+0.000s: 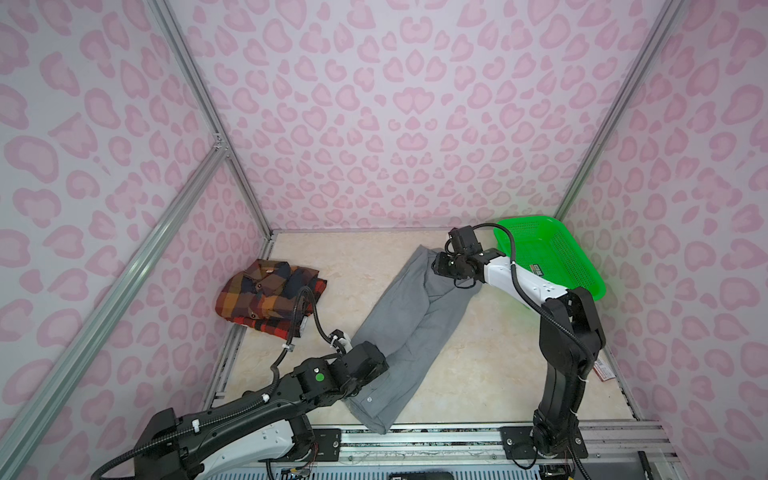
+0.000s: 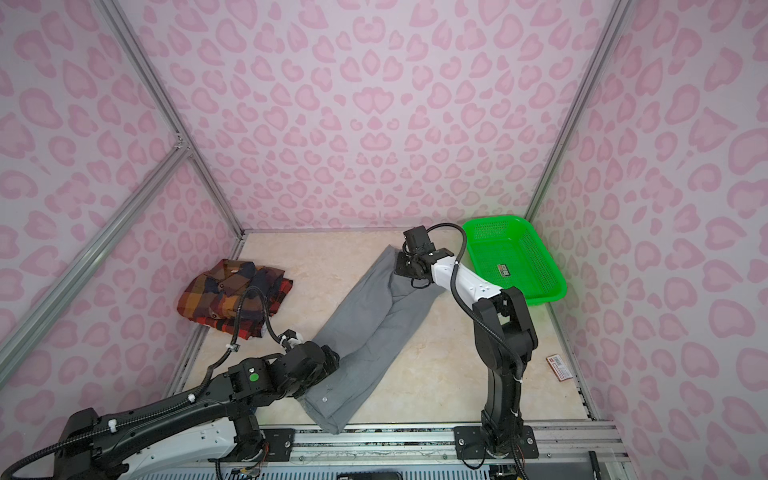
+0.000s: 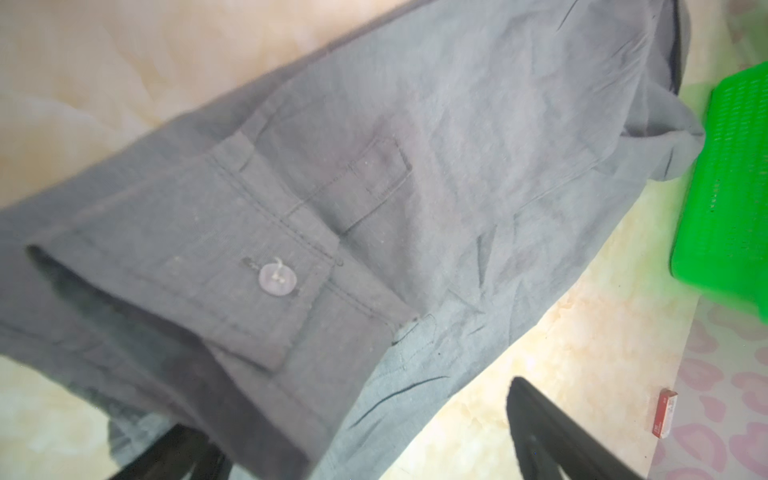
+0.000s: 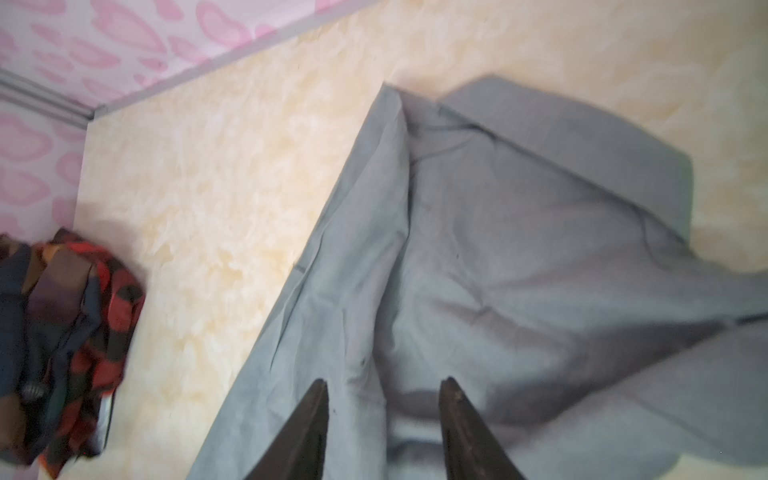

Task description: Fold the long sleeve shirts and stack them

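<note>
The gray shirt (image 1: 415, 324) lies in a long narrow strip across the middle of the table, collar end toward the back, also in a top view (image 2: 365, 328). The plaid shirt (image 1: 270, 295) sits folded at the back left. My left gripper (image 3: 365, 449) is at the strip's near end by the buttoned cuff (image 3: 276, 280). Its jaws stand wide apart, and the cloth lies loose between them and over one finger. My right gripper (image 4: 383, 384) hovers over the collar end (image 1: 436, 264), jaws apart with nothing pinched.
A green mesh basket (image 1: 552, 257) stands at the back right, close behind my right arm. A small red box (image 1: 604, 370) lies by the right wall. Pink patterned walls close in three sides, and a metal rail (image 1: 415, 440) runs along the front edge.
</note>
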